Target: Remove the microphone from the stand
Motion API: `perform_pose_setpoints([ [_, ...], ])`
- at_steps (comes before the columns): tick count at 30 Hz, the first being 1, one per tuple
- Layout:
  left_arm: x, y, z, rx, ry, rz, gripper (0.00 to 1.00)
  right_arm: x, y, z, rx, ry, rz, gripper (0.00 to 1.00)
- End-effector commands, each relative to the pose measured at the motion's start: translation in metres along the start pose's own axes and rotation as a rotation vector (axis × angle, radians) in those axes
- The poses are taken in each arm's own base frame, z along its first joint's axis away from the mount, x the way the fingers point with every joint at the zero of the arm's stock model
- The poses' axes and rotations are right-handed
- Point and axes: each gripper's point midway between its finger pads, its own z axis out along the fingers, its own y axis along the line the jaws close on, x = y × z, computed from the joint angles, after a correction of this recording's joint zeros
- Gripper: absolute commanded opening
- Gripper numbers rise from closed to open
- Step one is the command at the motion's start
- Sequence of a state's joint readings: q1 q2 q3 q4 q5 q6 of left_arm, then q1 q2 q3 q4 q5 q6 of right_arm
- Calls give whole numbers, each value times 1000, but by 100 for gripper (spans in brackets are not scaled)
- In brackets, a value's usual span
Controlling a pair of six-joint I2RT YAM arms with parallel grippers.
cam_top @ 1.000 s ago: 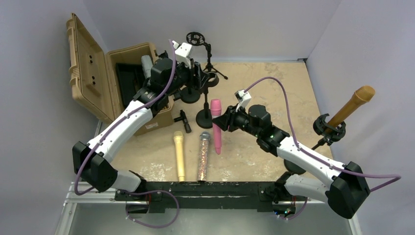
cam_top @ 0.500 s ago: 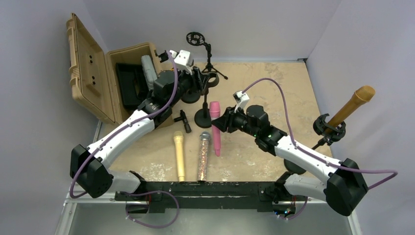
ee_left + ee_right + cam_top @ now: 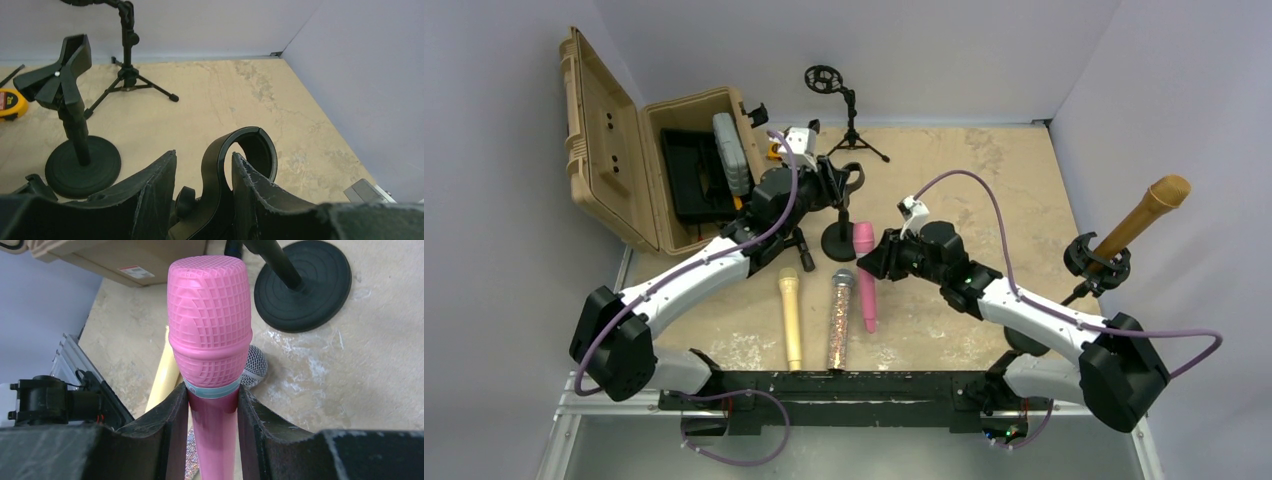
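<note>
The pink microphone (image 3: pixel 865 285) (image 3: pixel 210 325) is held just below its head by my right gripper (image 3: pixel 873 260) (image 3: pixel 212 390), shut on its handle. It hangs free of the stand, head pointing toward the stand's round black base (image 3: pixel 840 243) (image 3: pixel 300 285). My left gripper (image 3: pixel 842 182) (image 3: pixel 205 157) sits at the top of that stand. Its jaws are closed around the empty black ring clip (image 3: pixel 216 165); the right finger presses the band.
A yellow microphone (image 3: pixel 790 315) and a glittery silver one (image 3: pixel 839 320) lie near the front. A gold microphone (image 3: pixel 1142 220) sits in a stand at the right. An open tan case (image 3: pixel 639 150), a tripod stand (image 3: pixel 849 110) and another round-base stand (image 3: pixel 75 150) are at the back.
My left arm lowered a little at the stand and its jaws narrowed onto the clip. The right gripper drew the pink microphone slightly toward the near edge.
</note>
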State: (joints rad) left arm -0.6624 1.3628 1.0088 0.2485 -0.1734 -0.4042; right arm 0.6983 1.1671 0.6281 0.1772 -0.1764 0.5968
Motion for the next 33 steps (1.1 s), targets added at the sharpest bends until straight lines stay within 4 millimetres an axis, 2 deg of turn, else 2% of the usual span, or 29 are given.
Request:
perform_pose_setpoints([
  [1, 116, 42, -19, -129, 341, 77, 43, 9, 2, 4, -23, 23, 32, 0],
  [6, 118, 42, -18, -141, 354, 67, 44, 23, -4, 5, -19, 61, 34, 0],
  [10, 102, 41, -22, -161, 347, 65, 50, 30, -7, 3, -17, 81, 42, 0],
  [13, 70, 29, -26, -144, 322, 66, 64, 37, -8, 3, -19, 102, 61, 0],
  [16, 28, 16, -32, -135, 280, 70, 74, 47, -4, 2, -66, 126, 73, 0],
  [18, -3, 6, -40, -114, 246, 68, 81, 57, -2, 0, -102, 136, 95, 5],
  [21, -39, -9, -53, -55, 183, 98, 86, 75, -12, 1, -90, 168, 128, 7],
  [23, -55, -16, -61, -15, 155, 144, 89, 82, -18, 3, -75, 175, 157, 7],
  [26, -65, -18, -72, 13, 143, 207, 89, 85, -24, 8, -45, 174, 186, 18],
  [33, -62, -13, -87, 35, 132, 286, 90, 90, -38, 25, 15, 194, 218, 26],
])
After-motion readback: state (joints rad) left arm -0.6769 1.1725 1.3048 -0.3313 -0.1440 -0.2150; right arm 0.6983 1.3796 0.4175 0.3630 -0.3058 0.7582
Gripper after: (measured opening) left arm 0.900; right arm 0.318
